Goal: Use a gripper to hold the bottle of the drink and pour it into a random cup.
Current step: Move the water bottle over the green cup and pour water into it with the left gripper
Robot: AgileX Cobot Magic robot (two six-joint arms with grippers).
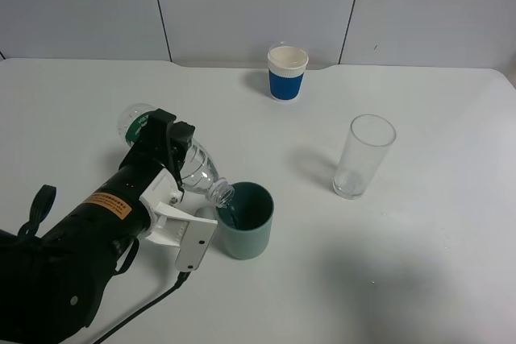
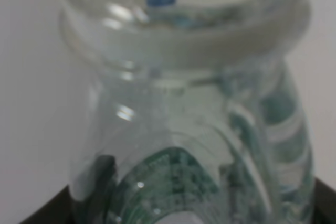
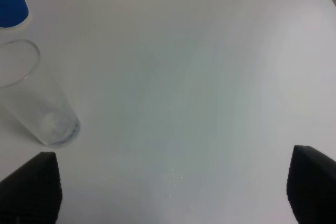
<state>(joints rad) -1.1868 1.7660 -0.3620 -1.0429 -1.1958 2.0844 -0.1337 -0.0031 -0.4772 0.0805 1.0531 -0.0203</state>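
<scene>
At the left of the table (image 1: 419, 263), the left gripper (image 1: 169, 136) is clamped across the bottle (image 1: 197, 168), and the bottle is off the surface, carried in that grip. What the pour turns on is the line from bottle to cup (image 1: 246, 239). The bottle's long axis slants from its base, up and away behind the gripper, down to its open mouth, which hangs just over the cup's rim on the side nearest the arm. The mouth is lower than the base, so we judge the pour to be under way or about to be. Any further tip should turn about that mouth and not carry it outward past the rim.

The left arm is the only one near. The right gripper (image 3: 173, 187) shows only in its own wrist view, with its fingers (image 3: 31, 187) spread wide over bare table and nothing between them. The glass (image 1: 364, 157) and the paper cup (image 1: 287, 74) stand well apart from the cup, and neither is in the way.

Several things are hard to make out. We cannot tell whether a stream is falling, since the gap between mouth and cup reads only as a dark smear. The cup's inside is shadowed, so its level is hidden. The left wrist view is filled by the blurred bottle (neck, label and glare), and it shows almost nothing of the pads. How much drink is in the bottle we cannot say.
</scene>
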